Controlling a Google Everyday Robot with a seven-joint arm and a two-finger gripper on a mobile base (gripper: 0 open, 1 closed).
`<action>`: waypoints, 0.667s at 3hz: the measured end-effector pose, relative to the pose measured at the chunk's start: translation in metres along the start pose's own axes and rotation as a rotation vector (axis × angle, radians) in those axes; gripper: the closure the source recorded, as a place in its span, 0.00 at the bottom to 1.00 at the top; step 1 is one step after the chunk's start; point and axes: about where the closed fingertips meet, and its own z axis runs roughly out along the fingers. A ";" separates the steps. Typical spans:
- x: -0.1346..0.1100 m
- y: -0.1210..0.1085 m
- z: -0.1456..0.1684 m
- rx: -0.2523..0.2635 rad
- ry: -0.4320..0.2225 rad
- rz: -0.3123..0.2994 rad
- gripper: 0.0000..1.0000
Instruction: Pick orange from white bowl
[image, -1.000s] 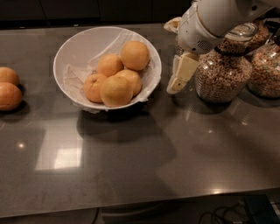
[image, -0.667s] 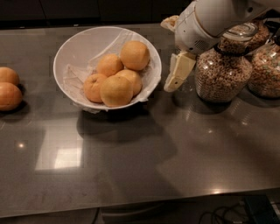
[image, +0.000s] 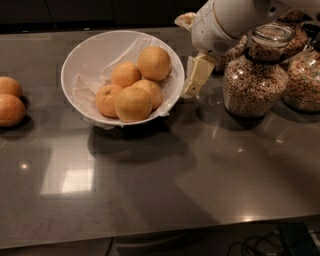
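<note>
Though it remains released, the tool (image: 184, 59) has edged beside the white bowl (image: 95, 52)'s rim.

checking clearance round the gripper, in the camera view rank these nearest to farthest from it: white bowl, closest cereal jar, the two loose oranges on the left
The gripper hangs between the bowl and the jars.
1. white bowl: its right rim lies just left of the gripper.
2. cereal jar: a little off to the gripper's right.
3. loose oranges: at the far left edge of the counter, beyond the bowl.
</note>
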 end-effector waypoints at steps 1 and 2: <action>-0.001 -0.001 -0.001 0.019 -0.014 0.007 0.00; -0.007 -0.009 0.008 0.025 -0.048 -0.011 0.00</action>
